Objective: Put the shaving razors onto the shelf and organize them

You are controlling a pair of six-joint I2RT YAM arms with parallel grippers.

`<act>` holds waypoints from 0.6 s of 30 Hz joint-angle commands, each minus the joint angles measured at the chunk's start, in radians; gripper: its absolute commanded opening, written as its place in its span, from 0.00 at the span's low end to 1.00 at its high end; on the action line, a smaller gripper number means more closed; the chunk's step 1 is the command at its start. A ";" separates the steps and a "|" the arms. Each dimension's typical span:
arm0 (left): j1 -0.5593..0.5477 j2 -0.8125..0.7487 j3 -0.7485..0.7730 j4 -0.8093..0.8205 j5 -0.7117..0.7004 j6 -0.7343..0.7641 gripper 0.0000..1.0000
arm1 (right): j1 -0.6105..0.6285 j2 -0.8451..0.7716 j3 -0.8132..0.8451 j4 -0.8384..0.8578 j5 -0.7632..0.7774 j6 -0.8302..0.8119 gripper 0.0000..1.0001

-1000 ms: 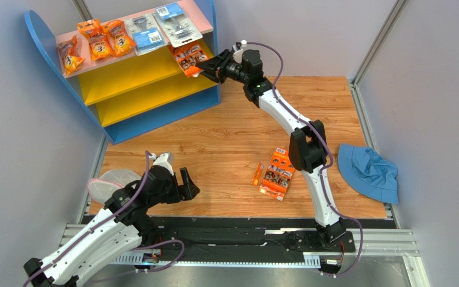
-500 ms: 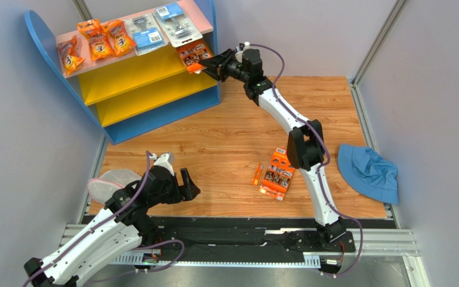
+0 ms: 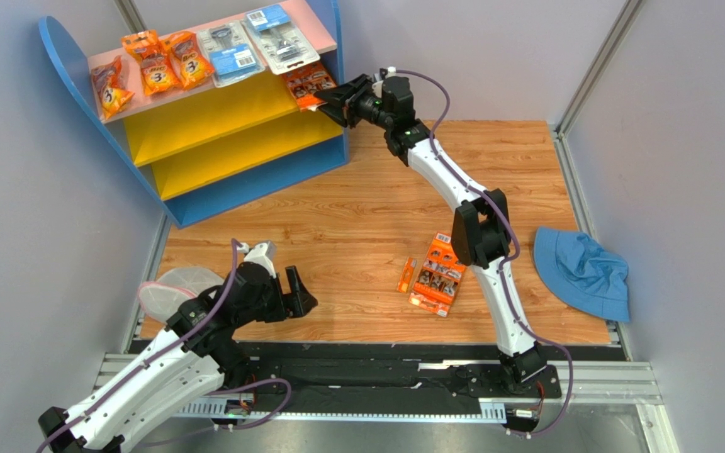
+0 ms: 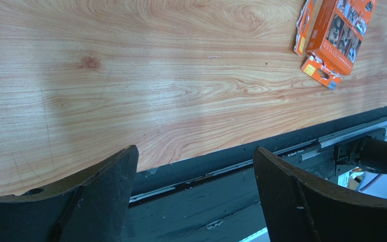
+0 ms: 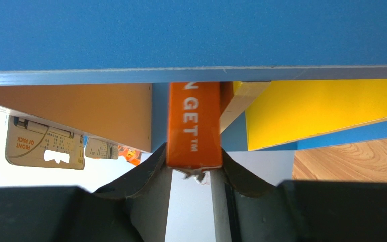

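Observation:
The shelf (image 3: 73,71) stands at the back left with blue sides, a pink top board and two yellow boards. Several orange bags (image 3: 154,61) and two blister packs (image 3: 253,40) lie on the pink top. My right gripper (image 3: 324,97) is shut on an orange razor card (image 3: 305,83), held at the right end of the upper yellow board; in the right wrist view the card (image 5: 194,126) sits edge-on between the fingers against the blue side panel (image 5: 190,35). Another orange card (image 3: 437,274) and a small strip (image 3: 404,276) lie on the floor. My left gripper (image 4: 193,171) is open and empty.
A blue cloth hat (image 3: 584,269) lies at the right edge of the wooden floor. A pale mesh item (image 3: 172,283) sits beside the left arm. Grey walls enclose the floor; a black rail (image 3: 366,373) runs along the near edge.
My right gripper has pushed the orange card further in under the pink top at the shelf's right end. The left arm has barely moved.

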 commanded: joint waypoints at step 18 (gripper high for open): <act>-0.004 -0.005 -0.010 0.040 0.018 0.001 0.92 | -0.024 -0.122 -0.119 0.103 -0.028 -0.009 0.62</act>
